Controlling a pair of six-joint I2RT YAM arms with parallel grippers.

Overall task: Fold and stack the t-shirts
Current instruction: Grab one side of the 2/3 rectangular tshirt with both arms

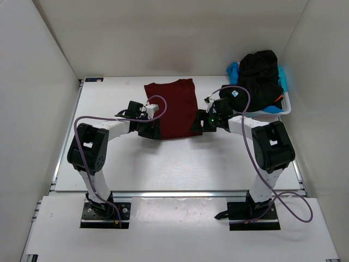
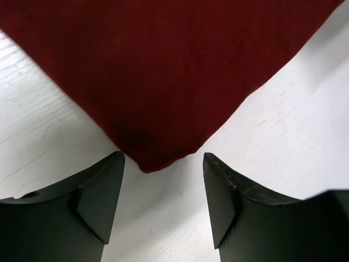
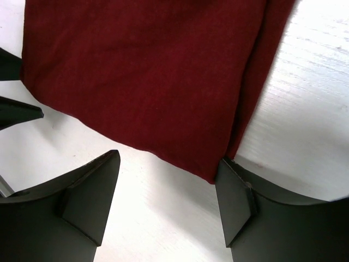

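Left wrist shows me the left gripper (image 2: 163, 157) standing open with nothing in it, its two fingers either side of a near corner of the dark red t-shirt (image 2: 163, 71), which lies spread on the white table (image 2: 305, 136). My right gripper (image 3: 168, 158) is also open and empty at the shirt's other near corner, one finger just beside the cloth's edge. Far right, a black t-shirt (image 1: 260, 73) is heaped over a light blue t-shirt (image 1: 233, 70) in the white basket (image 1: 275, 113).
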